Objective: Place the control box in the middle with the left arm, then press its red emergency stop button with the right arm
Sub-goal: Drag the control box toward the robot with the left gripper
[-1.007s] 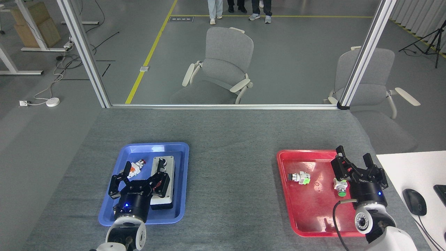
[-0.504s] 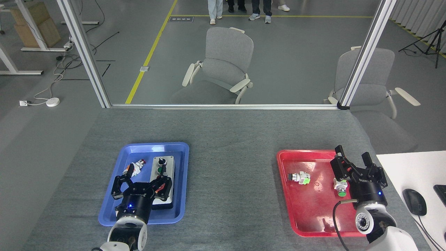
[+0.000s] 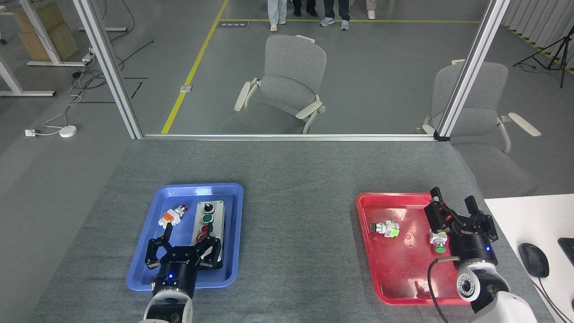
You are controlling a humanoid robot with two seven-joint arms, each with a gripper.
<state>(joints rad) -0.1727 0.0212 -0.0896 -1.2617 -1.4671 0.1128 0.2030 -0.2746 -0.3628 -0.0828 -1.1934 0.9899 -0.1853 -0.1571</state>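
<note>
Control box (image 3: 207,225) in blue tray (image 3: 148,264), long axis running away from robot, just beyond left pincer (image 3: 181,251), spread open, empty. Right pincer (image 3: 455,211) far off, open.

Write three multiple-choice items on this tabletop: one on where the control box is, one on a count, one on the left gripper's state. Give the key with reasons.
1. The control box lies:
A. in the blue tray
B. in the red tray
C. on the bare table middle

2. Loose push-buttons in the red tray:
A. none
B. two
C. four

3. The left gripper is:
A. shut on the box
B. open at the box's near end
C. out of view

Key: 1 A, the blue rim surrounds the box. 2 B, one with a green block and one green-capped. 3 B, its fingers are spread, holding nothing.
</note>
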